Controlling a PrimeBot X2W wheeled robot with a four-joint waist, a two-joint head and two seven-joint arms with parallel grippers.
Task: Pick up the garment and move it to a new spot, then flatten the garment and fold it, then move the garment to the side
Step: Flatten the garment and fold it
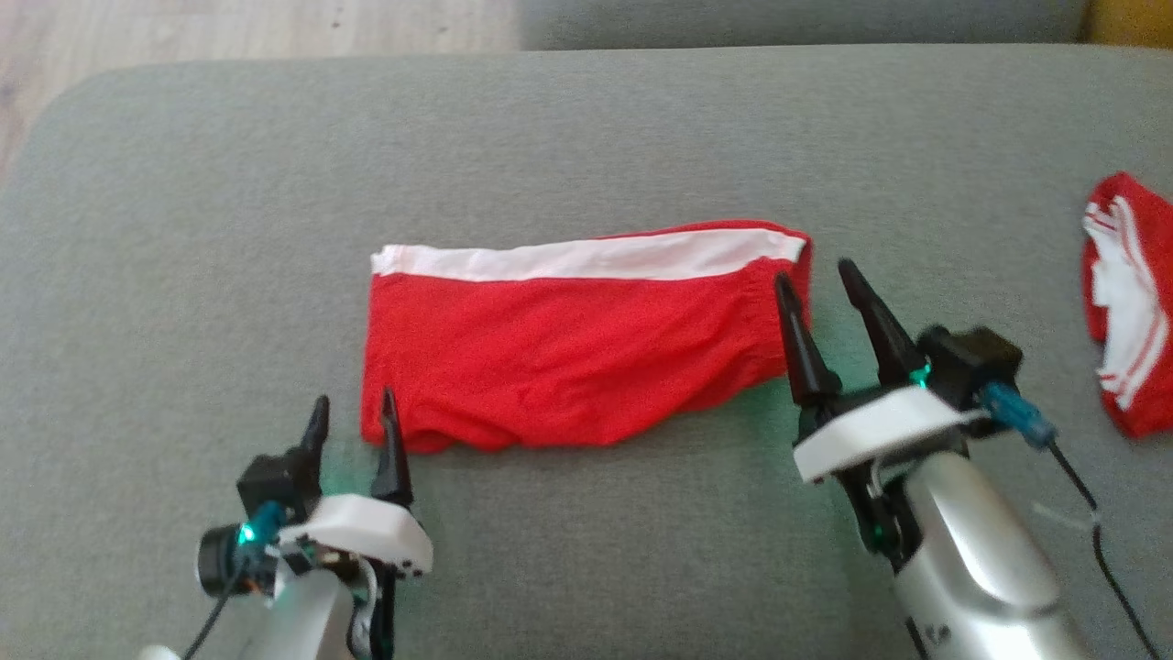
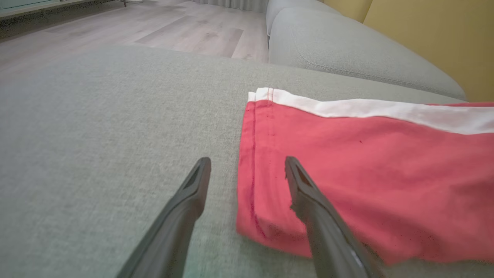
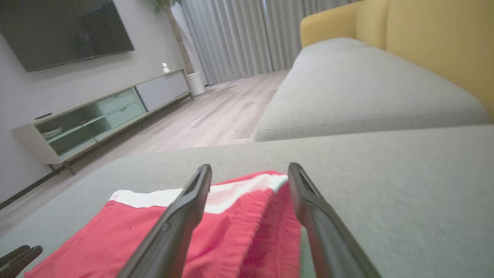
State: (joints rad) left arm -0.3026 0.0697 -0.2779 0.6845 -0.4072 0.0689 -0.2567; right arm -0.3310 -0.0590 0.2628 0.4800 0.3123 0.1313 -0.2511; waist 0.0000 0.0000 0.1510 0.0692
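A red garment [image 1: 568, 348] with a white stripe along its far edge lies folded into a flat rectangle on the grey cushion [image 1: 586, 147]. My left gripper [image 1: 354, 401] stands open at its near left corner. In the left wrist view the garment's hemmed left edge [image 2: 366, 173] runs between the spread fingers of that gripper [image 2: 247, 160], which hold nothing. My right gripper [image 1: 813, 273] is open at the garment's right end, one finger over the cloth and one beside it. In the right wrist view the garment [image 3: 96, 239] lies under and between the fingers of that gripper [image 3: 250, 166].
A second red-and-white cloth [image 1: 1132, 302] lies bunched at the cushion's right edge. Wooden floor [image 1: 229, 32] shows beyond the cushion's far left corner. Another grey seat [image 3: 366, 88] with a yellow back [image 3: 444, 42] stands behind. A low TV cabinet [image 3: 100, 116] lines the wall.
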